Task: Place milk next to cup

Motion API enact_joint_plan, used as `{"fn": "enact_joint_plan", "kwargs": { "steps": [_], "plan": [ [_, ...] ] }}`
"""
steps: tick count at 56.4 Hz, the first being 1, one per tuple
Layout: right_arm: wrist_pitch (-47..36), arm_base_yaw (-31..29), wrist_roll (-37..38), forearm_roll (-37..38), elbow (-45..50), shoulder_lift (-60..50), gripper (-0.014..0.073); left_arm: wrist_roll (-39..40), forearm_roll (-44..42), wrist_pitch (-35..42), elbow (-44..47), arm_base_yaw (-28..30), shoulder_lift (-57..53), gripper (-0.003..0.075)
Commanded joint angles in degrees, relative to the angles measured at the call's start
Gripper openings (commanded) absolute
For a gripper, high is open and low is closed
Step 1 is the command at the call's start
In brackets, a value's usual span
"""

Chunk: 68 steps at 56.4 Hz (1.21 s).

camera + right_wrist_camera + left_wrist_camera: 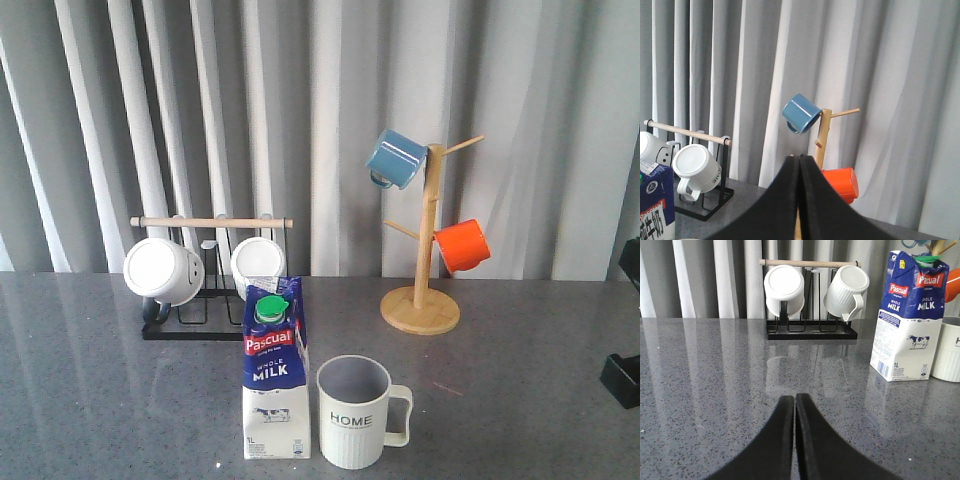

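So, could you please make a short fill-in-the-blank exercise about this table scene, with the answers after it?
1. The milk stands upright, just to the ____ of the cup in the front view.
2. The cup bears the word ____.
3. The wooden tree holds a blue mug and an ____ mug.
4. The left gripper has its jaws ____.

Missing words: left; HOME; orange; shut

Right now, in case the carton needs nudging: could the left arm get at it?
Probably yes. In the left wrist view only bare table lies between the closed left gripper and the milk carton; the mug stands on its far side.
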<state>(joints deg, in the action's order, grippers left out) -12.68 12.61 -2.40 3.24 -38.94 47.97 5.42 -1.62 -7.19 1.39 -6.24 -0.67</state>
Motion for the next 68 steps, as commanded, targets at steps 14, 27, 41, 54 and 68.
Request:
{"fn": "enact_joint_plan", "kwargs": {
  "steps": [14,27,41,54,68],
  "plan": [
    [-4.0,-0.2,0.2,0.2,-1.7,0.1,-0.0008,0.1,-0.5,3.0,-1.2,-0.2,-0.7,-0.0007],
    [-4.0,-0.2,0.2,0.2,-1.7,0.1,-0.0008,0.1,-0.5,3.0,-1.2,-0.2,-0.7,-0.0007],
    [-4.0,-0.2,0.2,0.2,-1.7,0.1,-0.0008,0.1,-0.5,3.0,-1.2,-0.2,-0.7,-0.0007],
    [-4.0,-0.2,0.2,0.2,-1.7,0.1,-0.0008,0.1,-0.5,3.0,-1.2,-0.2,-0.7,-0.0006],
    [8.7,-0.4,-1.4,-1.5,-0.9,-5.0,-0.0008,0.1,-0.5,3.0,-1.2,-0.2,-0.7,-0.0006]
  ]
}}
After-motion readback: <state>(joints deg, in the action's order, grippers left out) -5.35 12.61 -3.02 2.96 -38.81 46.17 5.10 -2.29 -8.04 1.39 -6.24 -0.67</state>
